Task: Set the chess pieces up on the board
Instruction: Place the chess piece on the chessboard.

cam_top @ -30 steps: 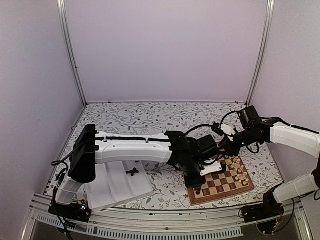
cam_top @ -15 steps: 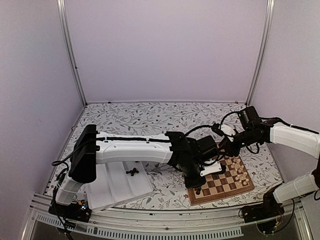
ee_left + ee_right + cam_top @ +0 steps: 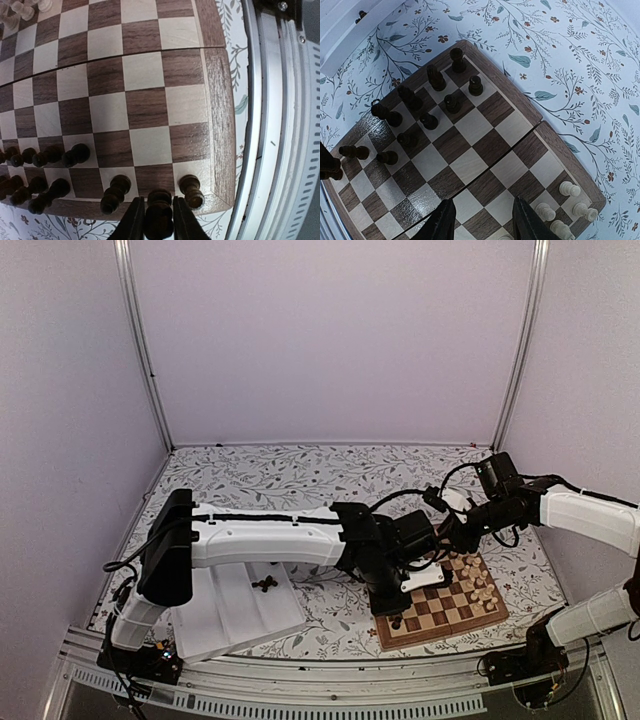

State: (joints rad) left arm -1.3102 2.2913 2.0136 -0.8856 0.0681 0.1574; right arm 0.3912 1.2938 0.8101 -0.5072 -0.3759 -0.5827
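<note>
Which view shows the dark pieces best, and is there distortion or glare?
Right wrist view: sharp and evenly lit, dark pieces clear on the board, faint sheen on lower-left squares. Left wrist view: wide-angle bending curves the board's seam; the piece between the left gripper's fingers looks soft. Top external view: pieces tiny, left arm hides part of the board.

Checkered wooden board (image 3: 470,165) lies flat; dark pieces (image 3: 428,120) crowd one end, cream pieces (image 3: 568,189) at opp end
</note>
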